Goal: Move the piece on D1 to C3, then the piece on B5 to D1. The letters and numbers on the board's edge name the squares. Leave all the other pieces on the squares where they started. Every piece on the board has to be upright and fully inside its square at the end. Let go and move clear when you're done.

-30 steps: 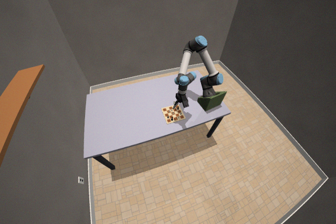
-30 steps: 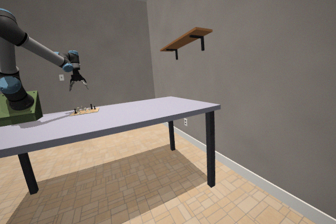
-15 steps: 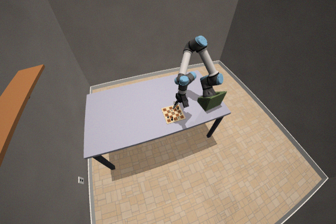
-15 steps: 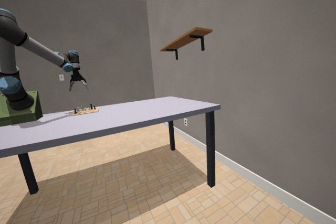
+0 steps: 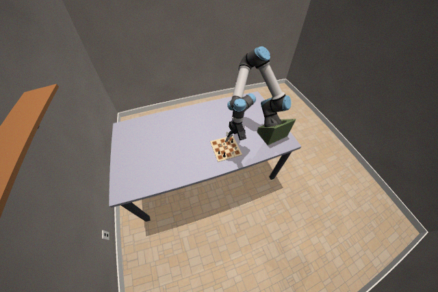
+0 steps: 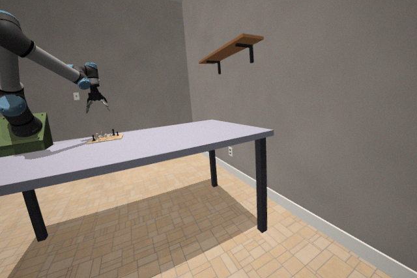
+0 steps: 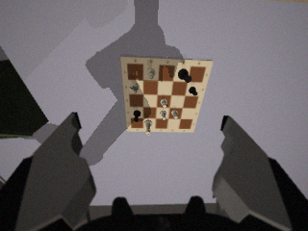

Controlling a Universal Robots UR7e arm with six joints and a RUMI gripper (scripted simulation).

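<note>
With bare tabletop (image 5: 159, 147) (image 6: 161, 143) (image 7: 250, 159) beyond the chessboard's edges (image 5: 217, 160) (image 6: 122, 135) (image 7: 204, 91), fingers (image 5: 228, 137) (image 6: 98, 111) wide above.

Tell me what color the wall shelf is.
Orange-brown, with black brackets; the shelf shows best in the exterior view.
</note>
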